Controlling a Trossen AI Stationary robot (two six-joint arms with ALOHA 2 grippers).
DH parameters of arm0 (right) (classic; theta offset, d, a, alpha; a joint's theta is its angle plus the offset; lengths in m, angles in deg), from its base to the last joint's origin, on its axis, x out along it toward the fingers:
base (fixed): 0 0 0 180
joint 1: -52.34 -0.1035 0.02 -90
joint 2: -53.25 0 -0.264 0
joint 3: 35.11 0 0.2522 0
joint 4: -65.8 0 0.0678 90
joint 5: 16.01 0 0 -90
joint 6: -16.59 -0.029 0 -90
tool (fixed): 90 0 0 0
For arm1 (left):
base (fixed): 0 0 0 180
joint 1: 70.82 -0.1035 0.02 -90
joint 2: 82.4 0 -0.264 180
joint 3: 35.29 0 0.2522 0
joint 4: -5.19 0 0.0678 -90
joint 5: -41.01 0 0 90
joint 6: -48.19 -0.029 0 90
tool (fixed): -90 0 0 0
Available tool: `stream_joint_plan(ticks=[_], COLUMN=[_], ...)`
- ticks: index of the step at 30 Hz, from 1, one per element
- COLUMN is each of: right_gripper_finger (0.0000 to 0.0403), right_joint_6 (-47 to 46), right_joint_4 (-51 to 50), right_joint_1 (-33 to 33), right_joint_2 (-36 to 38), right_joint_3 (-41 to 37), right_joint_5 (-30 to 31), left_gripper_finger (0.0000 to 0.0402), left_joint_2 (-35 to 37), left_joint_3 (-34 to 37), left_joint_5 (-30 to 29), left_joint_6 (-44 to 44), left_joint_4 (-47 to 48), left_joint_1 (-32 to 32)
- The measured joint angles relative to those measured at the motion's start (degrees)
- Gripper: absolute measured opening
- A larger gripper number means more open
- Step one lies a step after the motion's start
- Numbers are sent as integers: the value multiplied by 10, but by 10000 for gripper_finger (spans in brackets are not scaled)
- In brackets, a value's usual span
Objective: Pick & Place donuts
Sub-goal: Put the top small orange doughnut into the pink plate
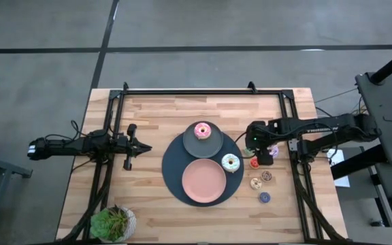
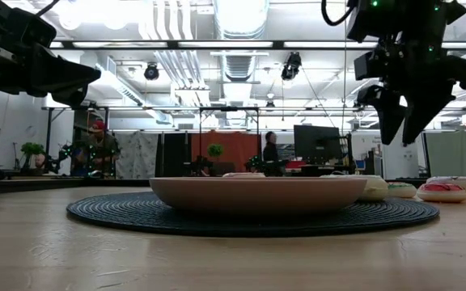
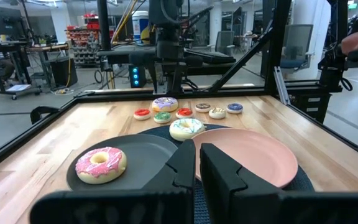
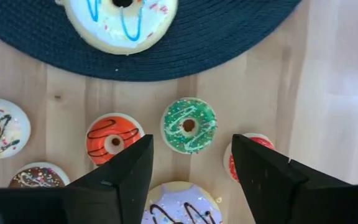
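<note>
We hang our right claw (image 4: 191,163) open over the little donuts.

Our right claw holds nothing, and the green donut (image 4: 189,125) lies right between its fingers on the table (image 1: 148,122), beside the dark mat (image 1: 172,173). We think we should go straight down and pinch only the green one, not the orange donut (image 4: 112,137) next to it. Our left claw (image 3: 197,171) waits squeezed closed. The table is light wood, in a big bright workshop.

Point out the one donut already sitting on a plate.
The pink-frosted donut, on the grey plate. The white one lies on the mat; the small ones are on bare wood.
</note>
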Motion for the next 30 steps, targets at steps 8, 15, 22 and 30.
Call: stream_joint_plan(ticks=[8, 15, 22, 30], right_gripper_finger=[272, 294, 287, 282], right_joint_6=[31, 39, 42, 54], right_joint_4=[17, 16, 15, 16], right_joint_1=[0, 0, 0, 3], right_joint_2=[-12, -12, -12, -12], right_joint_3=[0, 0, 0, -13], right_joint_5=[3, 3, 3, 3], left_gripper_finger=[0, 0, 0, 0], left_joint_2=[0, 0, 0, 0], left_joint_3=[0, 0, 0, 0], left_joint_5=[0, 0, 0, 0], left_joint_6=[0, 0, 0, 0], left_joint_4=[0, 0, 0, 0], left_joint_1=[0, 0, 0, 0])
